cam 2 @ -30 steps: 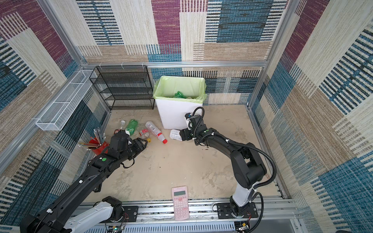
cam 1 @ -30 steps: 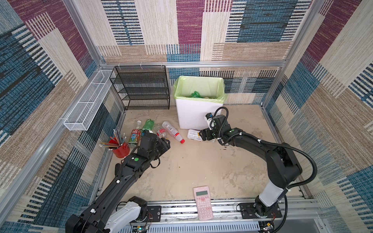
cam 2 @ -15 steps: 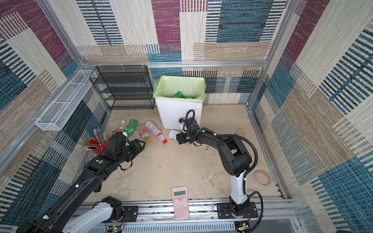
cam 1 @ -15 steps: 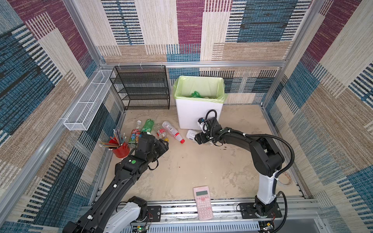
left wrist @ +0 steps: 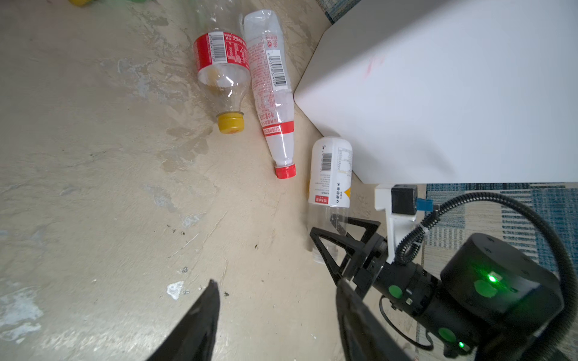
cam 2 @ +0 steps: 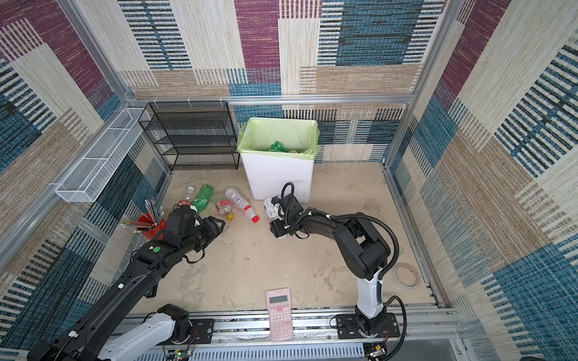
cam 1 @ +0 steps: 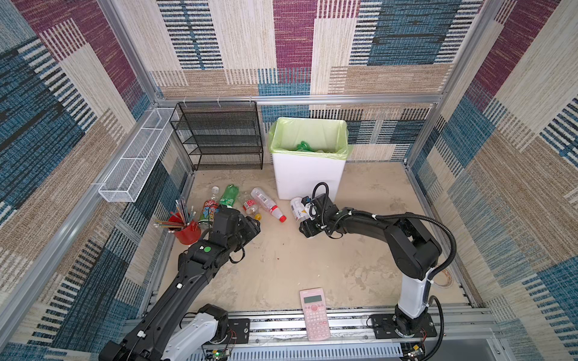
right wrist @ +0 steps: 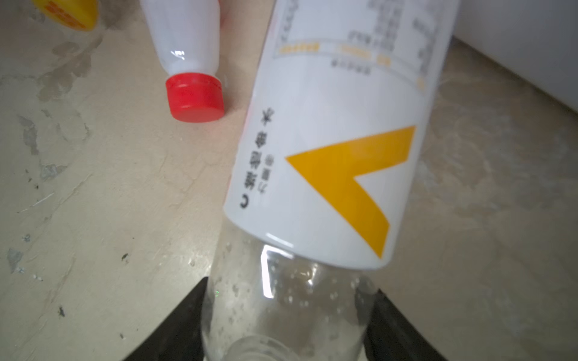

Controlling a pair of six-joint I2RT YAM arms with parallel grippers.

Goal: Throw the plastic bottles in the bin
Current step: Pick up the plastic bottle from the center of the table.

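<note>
While the left gripper (left wrist: 275,283) hangs over the floor (left wrist: 109,187) with its jaws apart and nothing between them, the right gripper (right wrist: 287,312) is low at floor level. Its jaws are clamped on either side of the white-labelled bottle (right wrist: 328,140), right at its clear shoulder. That bottle lies on its side and runs straight out past the fingertips. Its far end is just beside the white wall of the bin (left wrist: 438,93). Off to one side of the right jaws lies the red-capped bottle (left wrist: 272,93), side by side with the yellow-capped bottle (left wrist: 223,68), and both are out ahead of the left jaws. In both top views a green bottle (cam 1: 229,195) lies beyond the left gripper.
</note>
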